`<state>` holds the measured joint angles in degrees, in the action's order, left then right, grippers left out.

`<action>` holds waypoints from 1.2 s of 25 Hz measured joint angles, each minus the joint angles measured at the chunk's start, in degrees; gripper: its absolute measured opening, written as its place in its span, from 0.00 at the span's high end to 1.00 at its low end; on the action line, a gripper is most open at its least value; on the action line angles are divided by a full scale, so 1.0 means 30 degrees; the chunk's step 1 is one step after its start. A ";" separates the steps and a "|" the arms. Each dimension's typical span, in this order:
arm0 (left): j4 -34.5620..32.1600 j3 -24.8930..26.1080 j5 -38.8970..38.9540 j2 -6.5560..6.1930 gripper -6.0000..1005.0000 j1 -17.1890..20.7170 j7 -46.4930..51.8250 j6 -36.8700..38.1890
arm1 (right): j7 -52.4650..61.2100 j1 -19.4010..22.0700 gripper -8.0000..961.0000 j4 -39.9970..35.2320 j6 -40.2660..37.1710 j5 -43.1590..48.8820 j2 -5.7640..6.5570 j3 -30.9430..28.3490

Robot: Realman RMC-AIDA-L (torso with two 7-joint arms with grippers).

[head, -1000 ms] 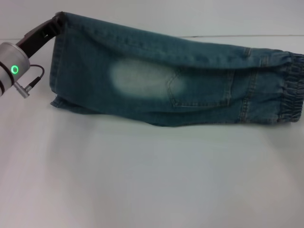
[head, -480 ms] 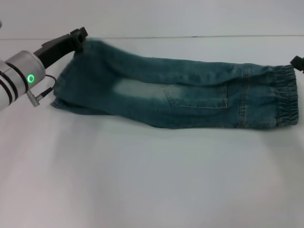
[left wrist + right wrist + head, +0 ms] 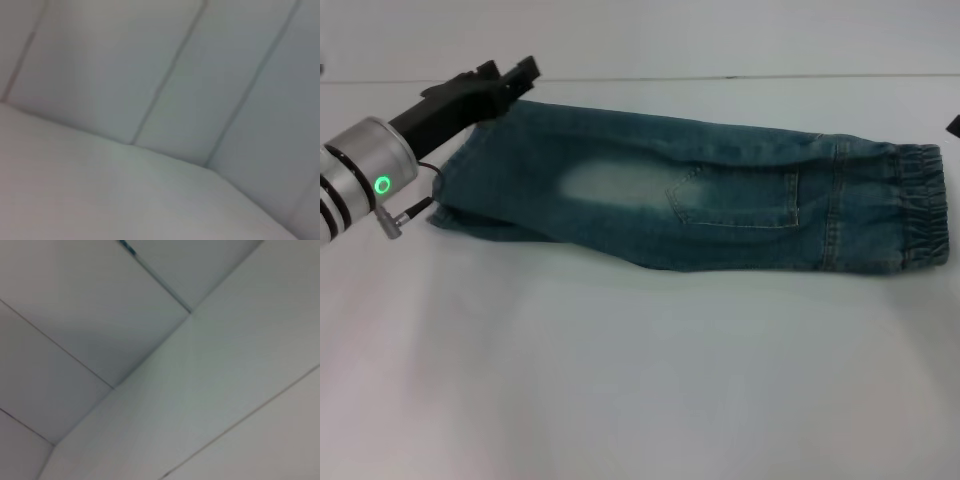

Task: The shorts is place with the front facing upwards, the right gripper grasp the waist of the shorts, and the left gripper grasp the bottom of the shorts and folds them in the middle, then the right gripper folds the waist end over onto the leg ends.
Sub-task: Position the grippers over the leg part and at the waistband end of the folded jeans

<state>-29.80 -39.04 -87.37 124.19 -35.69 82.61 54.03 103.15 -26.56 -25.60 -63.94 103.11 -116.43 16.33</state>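
Shorts lay flat on the white tabletop, already folded lengthwise into one long strip, and I take them as my landmark. At their left end, just beside the upper corner of the leg ends, I saw the left pincer on its silver arm with the green light; its black fingers stood parted and held no cloth. A pale faded patch and a stitched pocket faced up along the middle of the shorts. At their right end sat the waist, gathered and ruffled. Just beyond it, a dark sliver of the right pincer showed; I could not tell its state.
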 joint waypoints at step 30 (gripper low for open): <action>0.0586 -0.1973 -0.0083 0.0088 0.08 0.1052 -0.2024 0.3503 | 0.0739 0.1388 0.08 -0.3055 -0.2727 0.4303 -0.0469 0.0862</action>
<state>-28.04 -44.96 -87.62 124.46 -32.53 76.54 64.54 105.36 -22.39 -34.77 -72.13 116.02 -117.84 18.91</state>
